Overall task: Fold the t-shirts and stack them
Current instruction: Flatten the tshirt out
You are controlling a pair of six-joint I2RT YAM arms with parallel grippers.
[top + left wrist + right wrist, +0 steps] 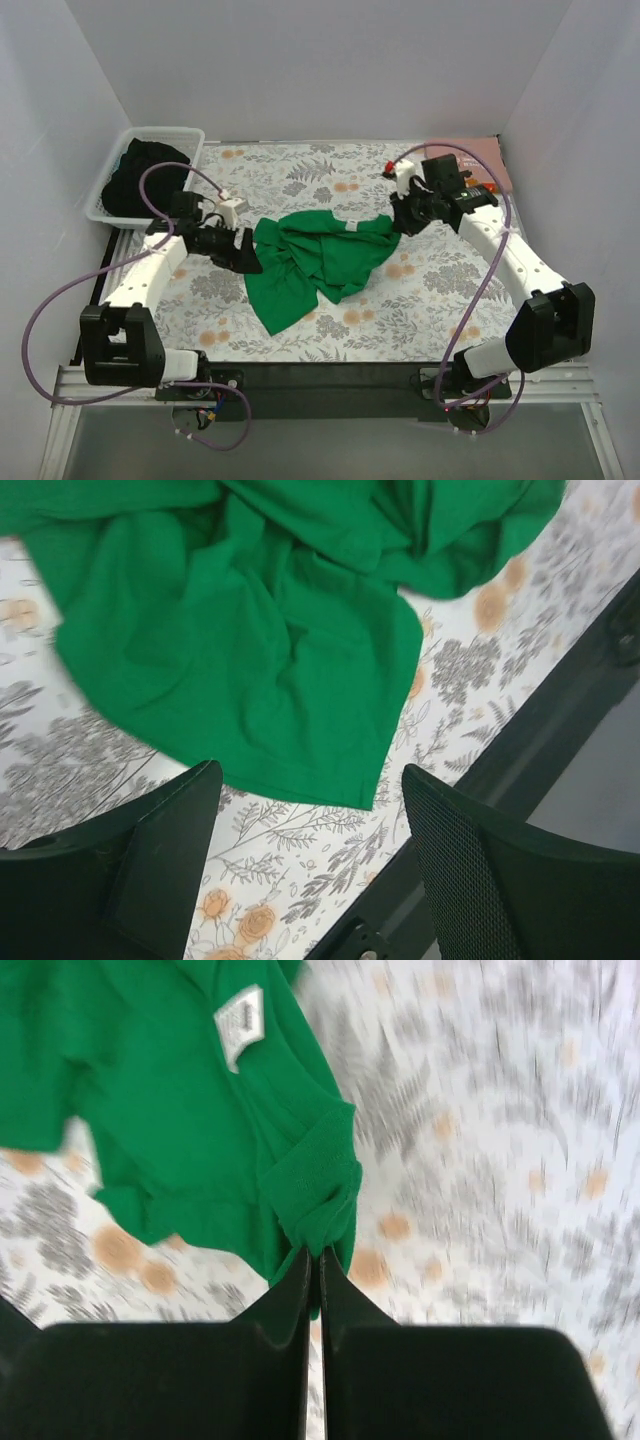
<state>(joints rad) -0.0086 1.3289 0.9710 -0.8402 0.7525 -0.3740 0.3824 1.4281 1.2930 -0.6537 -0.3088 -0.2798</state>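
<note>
The bright green t-shirt [315, 260] lies crumpled in the middle of the floral table cloth. My right gripper [400, 222] is at the shirt's right end. In the right wrist view it [315, 1255] is shut on a bunched fold of the green t-shirt [170, 1110], below the white label [240, 1022]. My left gripper [248, 255] is at the shirt's left edge. In the left wrist view it [310, 800] stands open, just short of the hem of the green t-shirt [250, 630], with nothing between its fingers [170, 850]. A pale pink cloth [482, 158] lies at the back right, mostly behind the right arm.
A white slatted basket [185, 133] holding dark cloth [145, 175] stands at the back left. White walls close in the sides and back. A dark rail [330, 375] runs along the table's near edge, between the arm bases.
</note>
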